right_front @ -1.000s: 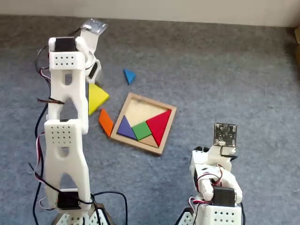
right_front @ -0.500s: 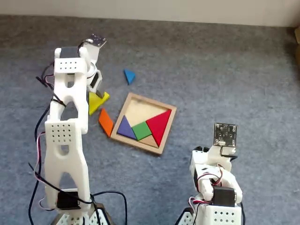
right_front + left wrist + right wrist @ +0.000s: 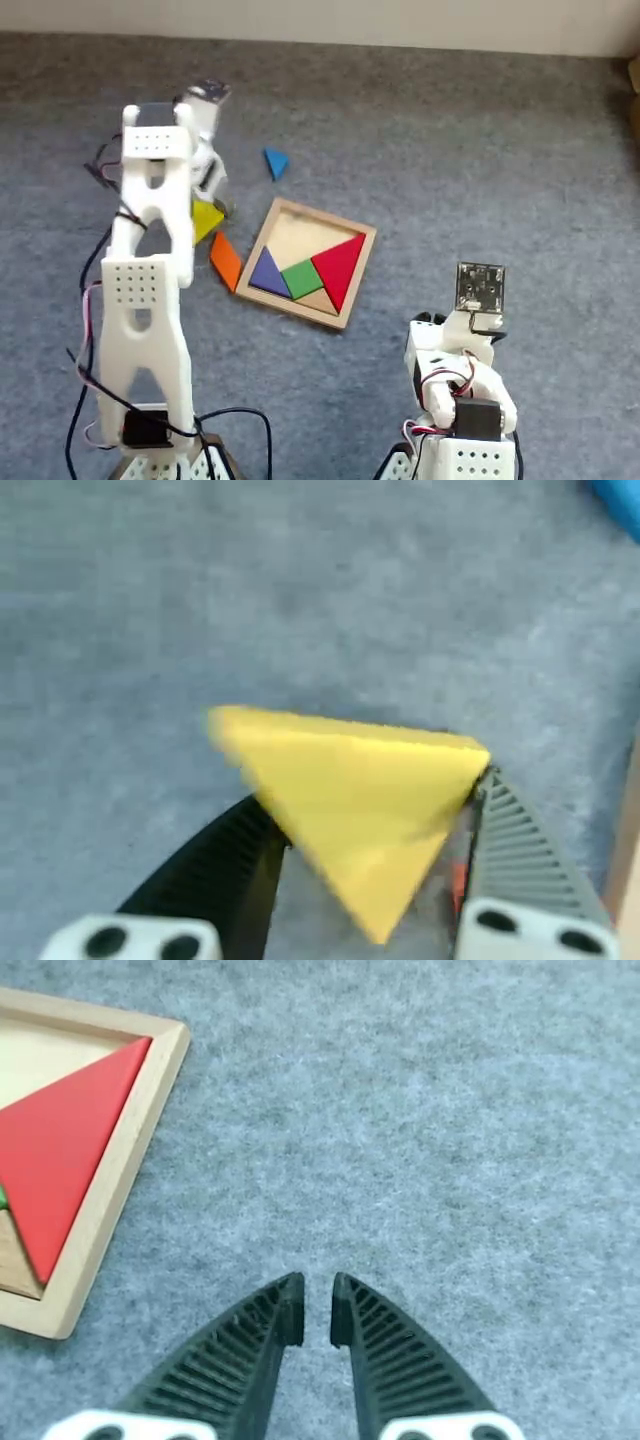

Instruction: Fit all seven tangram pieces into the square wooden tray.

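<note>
A yellow triangle sits between the fingers of my left gripper, which is shut on it above the grey carpet. From above, the yellow triangle peeks out beside the left arm, left of the square wooden tray. The tray holds a purple triangle, a green square, a red triangle and a tan piece. An orange parallelogram lies by the tray's left edge. A small blue triangle lies beyond the tray. My right gripper is slightly open over bare carpet beside the tray's corner.
The right arm stands near the front edge, right of the tray. Grey carpet covers the table. The tray's upper half is bare wood.
The left arm has shifted slightly toward the tray and now covers more of the yellow triangle. The right arm has kept still.
</note>
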Robot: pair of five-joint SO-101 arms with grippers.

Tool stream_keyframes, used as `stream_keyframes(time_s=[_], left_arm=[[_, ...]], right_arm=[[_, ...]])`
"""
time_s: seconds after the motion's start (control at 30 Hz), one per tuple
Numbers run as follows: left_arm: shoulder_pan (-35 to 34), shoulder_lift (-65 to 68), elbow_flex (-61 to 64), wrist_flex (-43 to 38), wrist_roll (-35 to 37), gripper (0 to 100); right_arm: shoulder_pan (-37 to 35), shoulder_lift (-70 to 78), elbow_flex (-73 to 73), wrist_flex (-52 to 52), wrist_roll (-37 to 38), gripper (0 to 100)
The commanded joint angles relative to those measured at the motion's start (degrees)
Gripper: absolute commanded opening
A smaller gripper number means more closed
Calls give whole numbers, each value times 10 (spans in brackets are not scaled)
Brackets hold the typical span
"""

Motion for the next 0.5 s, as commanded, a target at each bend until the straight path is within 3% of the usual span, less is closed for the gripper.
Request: stream_keyframes(time_s=[0.0, 0.2, 0.47], left_arm=[[44, -2, 0, 21, -23, 285], [51, -2, 0, 25, -28, 273], [52, -7, -3, 25, -31, 172]], right_arm=[[7, -9, 52, -2, 7, 66], [7, -9, 52, -2, 7, 66], [7, -9, 52, -2, 7, 66]])
